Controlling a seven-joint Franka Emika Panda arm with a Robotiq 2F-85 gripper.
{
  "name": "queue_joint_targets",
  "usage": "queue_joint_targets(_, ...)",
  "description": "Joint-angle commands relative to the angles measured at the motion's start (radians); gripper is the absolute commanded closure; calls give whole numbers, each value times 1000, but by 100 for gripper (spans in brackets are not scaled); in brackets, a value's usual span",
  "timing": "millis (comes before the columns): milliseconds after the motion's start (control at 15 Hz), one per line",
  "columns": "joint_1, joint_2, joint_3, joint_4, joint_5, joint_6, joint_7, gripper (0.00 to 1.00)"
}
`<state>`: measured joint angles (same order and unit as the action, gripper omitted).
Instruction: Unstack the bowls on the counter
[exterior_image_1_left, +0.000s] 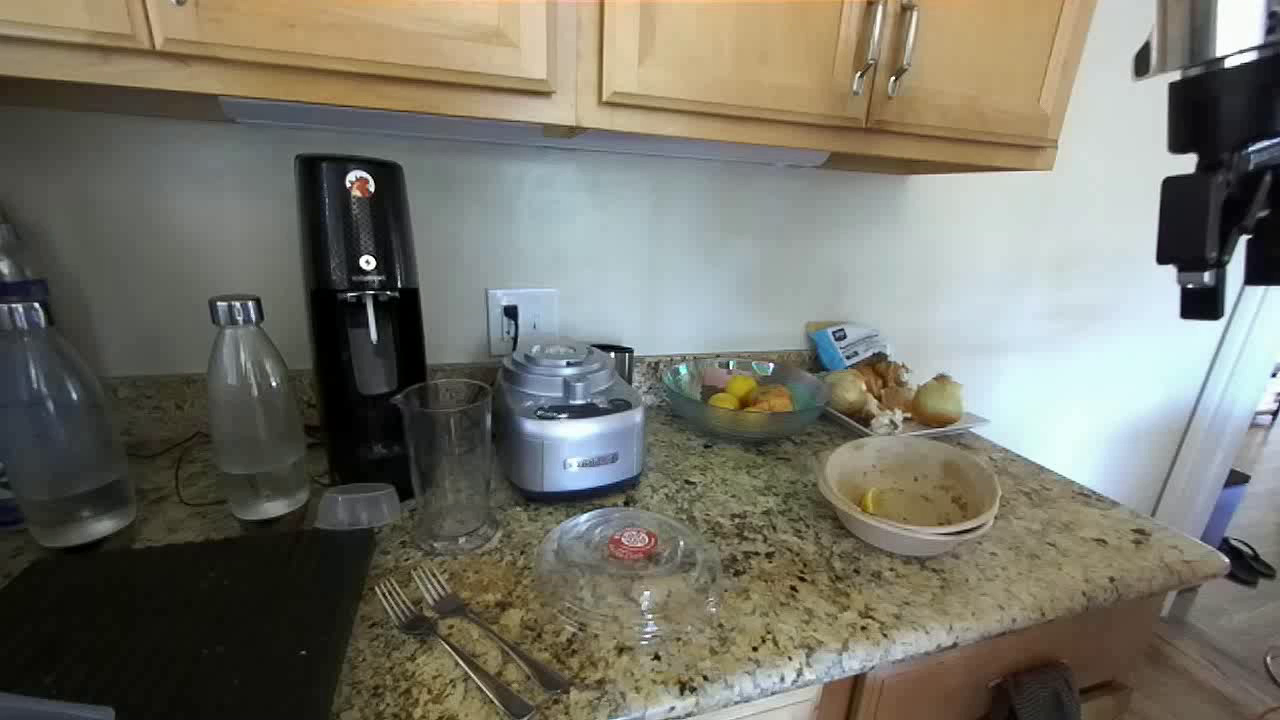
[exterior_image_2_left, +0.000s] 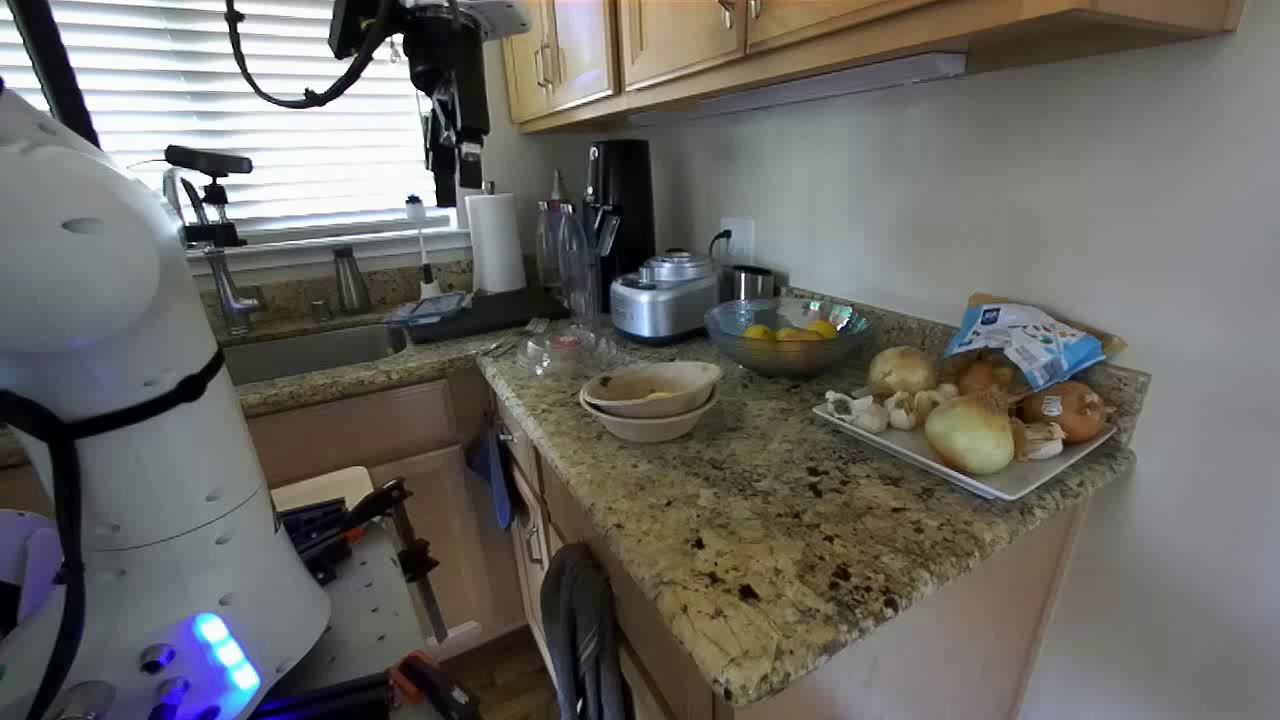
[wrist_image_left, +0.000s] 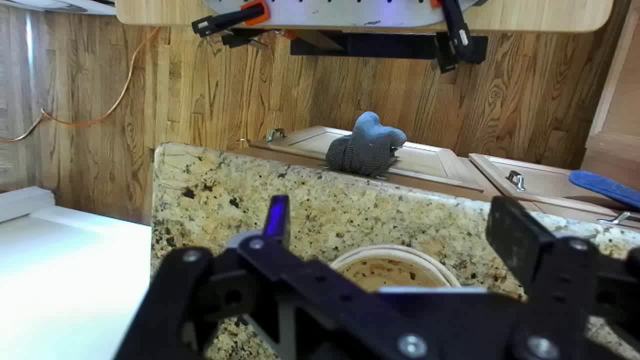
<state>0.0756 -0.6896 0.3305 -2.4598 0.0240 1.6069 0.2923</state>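
Two beige bowls are stacked on the granite counter (exterior_image_1_left: 780, 615), near its front edge. The upper bowl (exterior_image_1_left: 915, 490) sits a little tilted inside the lower bowl (exterior_image_1_left: 900, 540) and holds a yellow scrap and brown residue. The upper bowl (exterior_image_2_left: 650, 390) and lower bowl (exterior_image_2_left: 650, 430) also show in an exterior view. In the wrist view the upper bowl (wrist_image_left: 390, 272) is partly hidden behind the gripper's body. My gripper (wrist_image_left: 395, 222) is open and empty, high above the counter and apart from the bowls. It also shows in both exterior views (exterior_image_1_left: 1230, 275) (exterior_image_2_left: 455, 170).
A glass bowl with yellow fruit (exterior_image_1_left: 740, 425) and a white tray with onions and garlic (exterior_image_2_left: 985, 488) stand behind the bowls. A clear plastic lid (exterior_image_1_left: 630, 580), a food processor (exterior_image_1_left: 570, 440) and forks (exterior_image_1_left: 470, 640) lie beside them. Wall cabinets (exterior_image_1_left: 730, 60) hang above.
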Motion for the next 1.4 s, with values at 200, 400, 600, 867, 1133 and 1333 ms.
queue_joint_targets(200, 25, 6, -19, 2, -11, -1, 13, 0)
queue_joint_targets(400, 25, 6, -19, 2, -11, -1, 13, 0)
queue_joint_targets(600, 21, 59, -41, 10, -3, 9, -19, 0)
queue_joint_targets(867, 11, 157, -79, 12, -10, 55, -56, 0)
queue_joint_targets(1133, 8, 268, -141, 12, -19, 162, -158, 0)
queue_joint_targets(1333, -3, 352, -190, 28, -23, 233, -231, 0)
